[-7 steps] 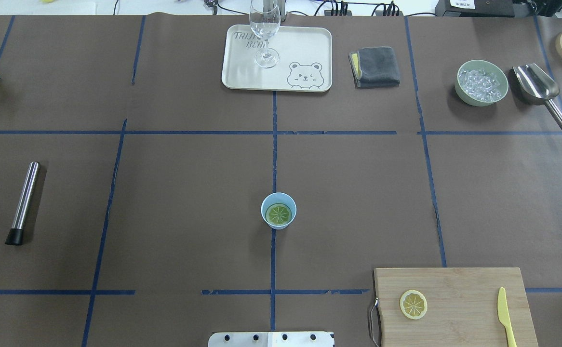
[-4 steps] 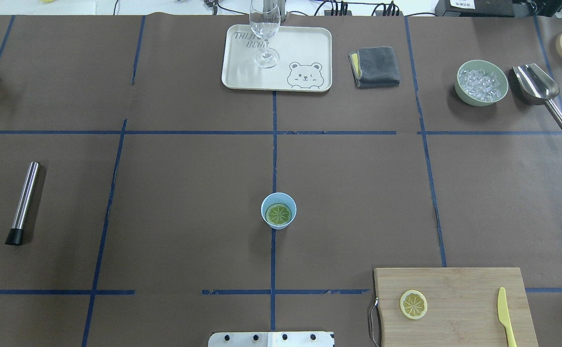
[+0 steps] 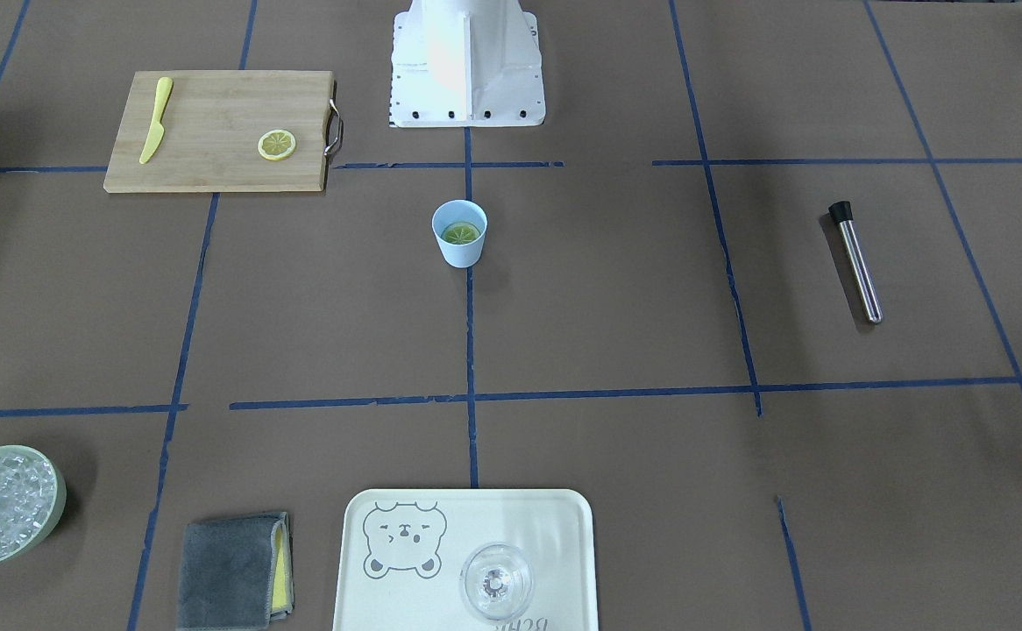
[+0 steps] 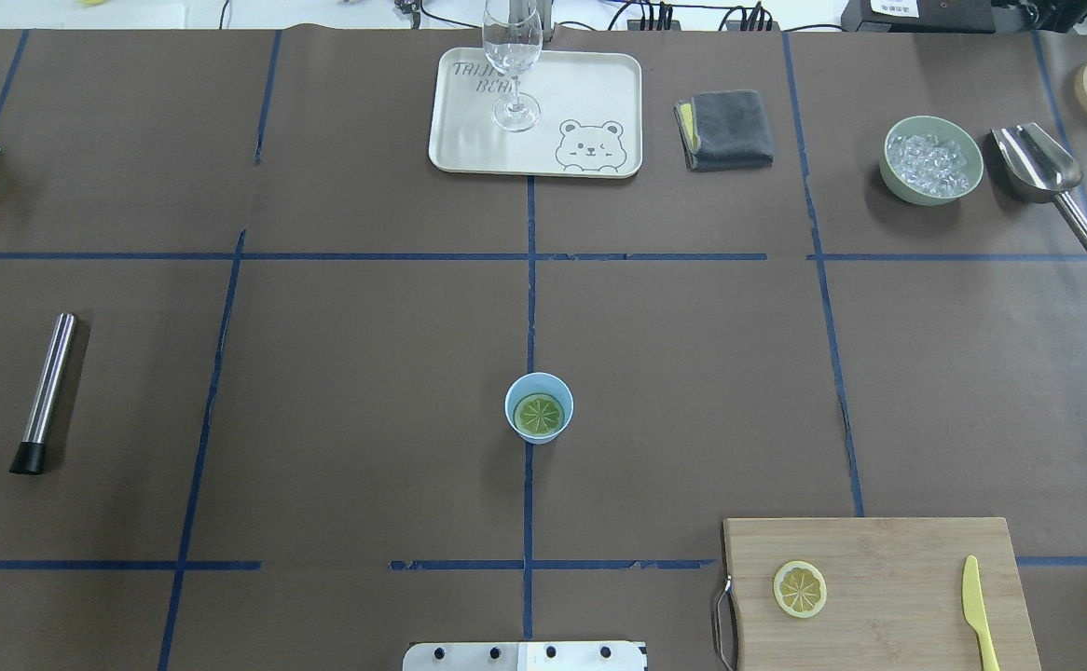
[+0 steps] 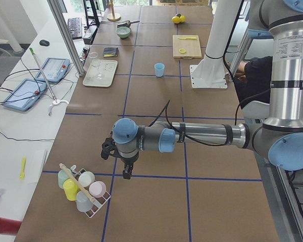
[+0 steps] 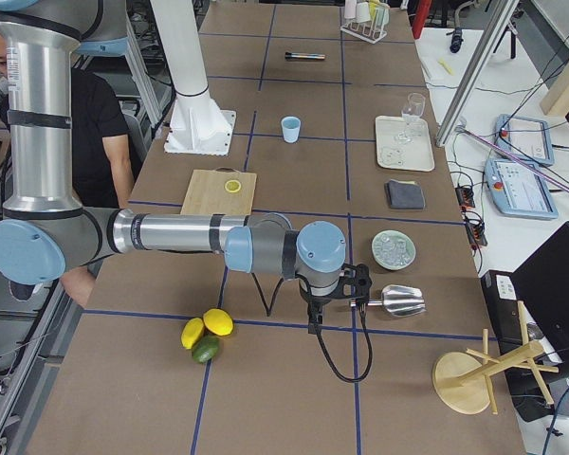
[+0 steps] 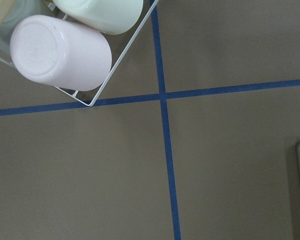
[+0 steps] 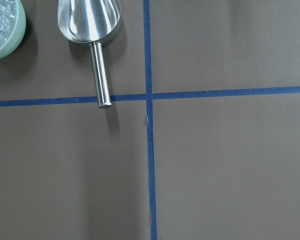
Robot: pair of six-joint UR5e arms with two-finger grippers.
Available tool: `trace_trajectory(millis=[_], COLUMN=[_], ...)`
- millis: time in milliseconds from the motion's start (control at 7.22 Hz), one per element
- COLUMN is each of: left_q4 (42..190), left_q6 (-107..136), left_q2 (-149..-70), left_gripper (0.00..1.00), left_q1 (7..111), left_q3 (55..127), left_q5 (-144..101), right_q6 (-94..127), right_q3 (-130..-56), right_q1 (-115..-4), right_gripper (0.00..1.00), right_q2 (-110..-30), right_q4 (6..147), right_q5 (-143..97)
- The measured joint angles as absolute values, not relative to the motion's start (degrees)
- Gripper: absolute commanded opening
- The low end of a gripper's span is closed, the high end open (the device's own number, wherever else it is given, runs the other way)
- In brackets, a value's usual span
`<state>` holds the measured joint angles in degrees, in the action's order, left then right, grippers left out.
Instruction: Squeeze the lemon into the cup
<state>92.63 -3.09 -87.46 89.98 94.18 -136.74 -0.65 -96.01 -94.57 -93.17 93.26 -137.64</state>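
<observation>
- Right now your cup stands upright on a blue tape line near the middle of the table, and a lime slice lies inside it, below the rim, with its cut face up
- You can see the green bowl at the far right side holding ice, with the metal scoop just beside it
- On the tray at the far edge the glass stands upright, with nothing visible in it
- Your cutting board carries a lemon slice and a yellow knife, well apart from each other
- The left arm stretches low and level over the table, and the left gripper points down just beside a wire rack of upturned cups; you cannot tell how its fingers stand
- The right arm also reaches out level, and the right gripper points down near the scoop; its fingers cannot be made out either
</observation>
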Motion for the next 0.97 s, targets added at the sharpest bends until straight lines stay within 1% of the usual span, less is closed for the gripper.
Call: trace_trajectory(millis=[970], left_q4=[92.6], left_q6=[-3.2], left_q2=[-87.4], left_gripper=[1.00], left_q1=[90.0], left_q3=[94.3], left_q5=[-136.6], right_q6=[-0.6], right_q3=[-94.3], right_q1=[-93.4], right_gripper=[1.00], right_q2=[-92.4], right_q4=[90.4], right_q5=[-135.0])
